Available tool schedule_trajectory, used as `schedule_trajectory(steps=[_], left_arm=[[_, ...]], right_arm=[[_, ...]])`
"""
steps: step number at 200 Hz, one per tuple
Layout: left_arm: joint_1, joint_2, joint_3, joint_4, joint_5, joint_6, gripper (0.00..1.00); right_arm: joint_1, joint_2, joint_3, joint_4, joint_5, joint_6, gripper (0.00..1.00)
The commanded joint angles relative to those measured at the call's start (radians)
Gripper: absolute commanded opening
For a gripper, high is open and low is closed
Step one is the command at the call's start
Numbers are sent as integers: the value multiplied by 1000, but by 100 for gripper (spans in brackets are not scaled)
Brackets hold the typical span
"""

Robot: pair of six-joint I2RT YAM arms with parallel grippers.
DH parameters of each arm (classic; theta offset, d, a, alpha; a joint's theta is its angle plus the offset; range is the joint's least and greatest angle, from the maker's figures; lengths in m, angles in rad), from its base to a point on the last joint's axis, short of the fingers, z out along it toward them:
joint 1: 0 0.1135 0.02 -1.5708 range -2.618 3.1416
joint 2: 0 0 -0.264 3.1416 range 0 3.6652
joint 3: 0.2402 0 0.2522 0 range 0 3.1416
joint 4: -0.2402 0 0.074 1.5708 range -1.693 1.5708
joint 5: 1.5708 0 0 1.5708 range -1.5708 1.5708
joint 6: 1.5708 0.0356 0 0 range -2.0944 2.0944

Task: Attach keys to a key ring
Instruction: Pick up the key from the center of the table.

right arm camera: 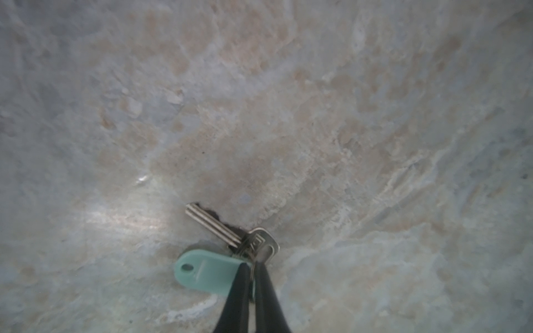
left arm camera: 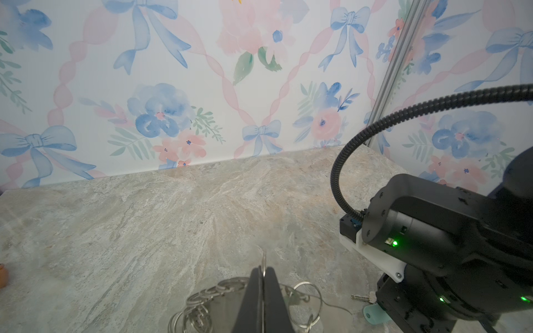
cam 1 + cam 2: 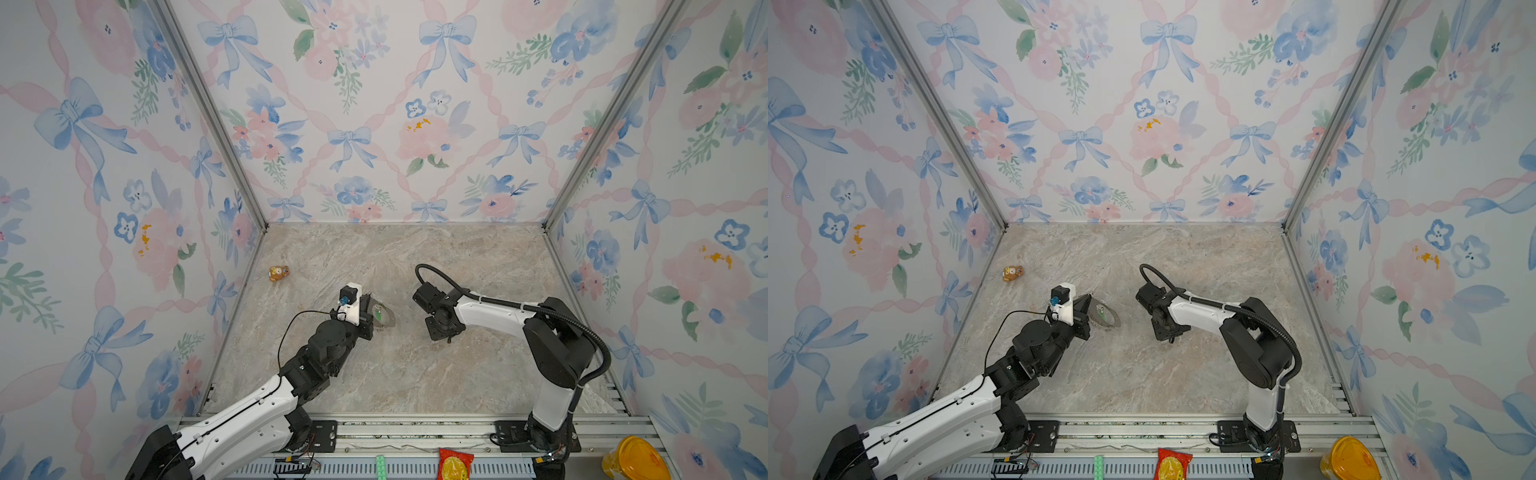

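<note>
In a top view the key ring is at the middle of the bench, with the right arm at its three o'clock and fingertips hidden. Left wrist view: left fingers pressed together on its wire, partly cut off. Right wrist view: right fingers pinch the mint-tagged key at its head.

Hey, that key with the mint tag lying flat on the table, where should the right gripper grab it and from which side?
Grip the key at its head, where it joins the mint tag, coming straight down. Both lie flat on the table, so their edges offer little to pinch; the joint seems to stand slightly proud. The right gripper is shut right there.
</note>
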Motion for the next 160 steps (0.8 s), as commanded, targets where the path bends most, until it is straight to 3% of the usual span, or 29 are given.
schedule_trajectory(steps=[1,44,93,160], left_arm=[[-7,-1,-9,46,-15,16,0],[-9,1,-9,46,-12,17,0],[-9,32,5,47,35,18,0],[-8,52,21,63,134,25,0]], right_arm=[[-3,8,17,-31,22,4,7],[3,-46,-3,-2,31,-6,0],[-1,-248,-81,89,18,-65,0],[-4,-578,-289,427,-138,-322,0]])
